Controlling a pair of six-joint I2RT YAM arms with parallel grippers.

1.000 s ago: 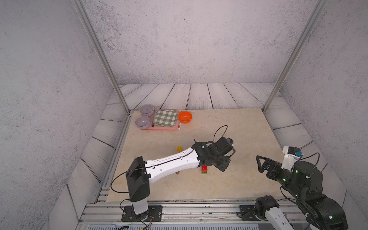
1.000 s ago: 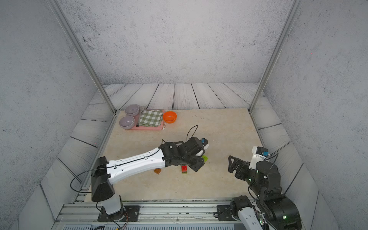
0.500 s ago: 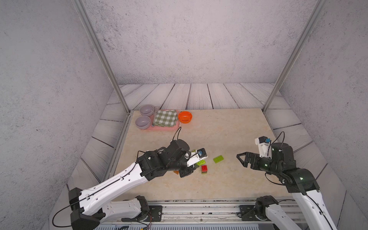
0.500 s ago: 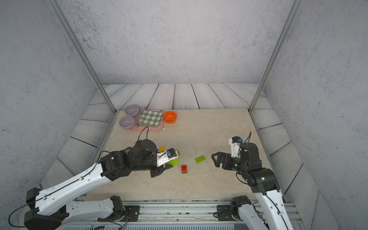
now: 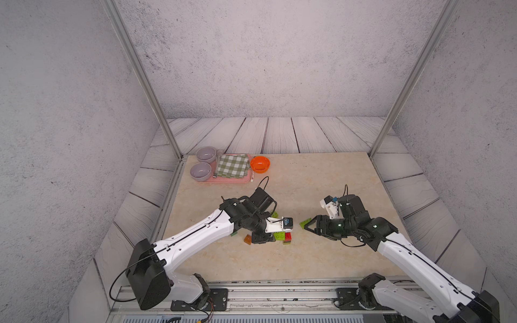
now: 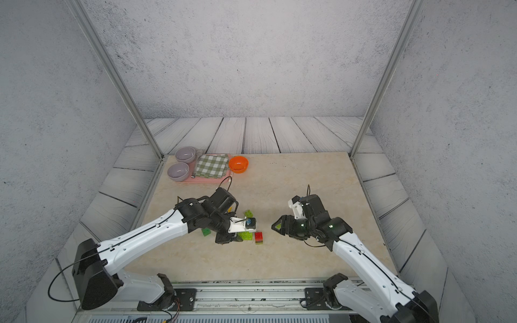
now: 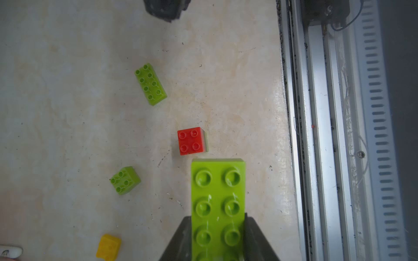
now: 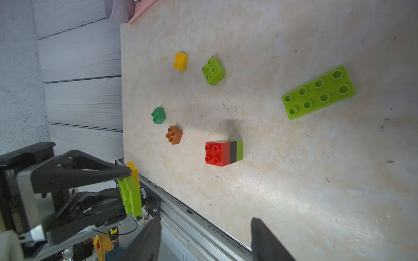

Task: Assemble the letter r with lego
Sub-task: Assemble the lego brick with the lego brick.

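Note:
My left gripper [image 7: 218,226] is shut on a long lime green lego brick [image 7: 218,203], held well above the table beside a red, black and lime stack [image 8: 222,153]. In the right wrist view a yellow brick [image 8: 133,171] clings to the held brick's underside. In both top views my right gripper [image 5: 307,225] hovers well above another long lime brick [image 8: 317,92]; it is open, with nothing between its fingers. Loose on the table lie a yellow brick [image 8: 180,61], a small lime one [image 8: 213,70], a dark green one [image 8: 158,115] and a brown-orange one [image 8: 173,134].
At the back left a pink tray [image 5: 232,180] carries two grey bowls and a checked cloth, with an orange bowl [image 5: 260,164] next to it. An aluminium rail [image 5: 279,288] runs along the table's front edge. Metal posts stand at the back corners.
My right arm has swung in from the front right corner to the long lime brick at mid-table, its jaws narrowing. The left gripper has drawn back leftward to beside the red stack.

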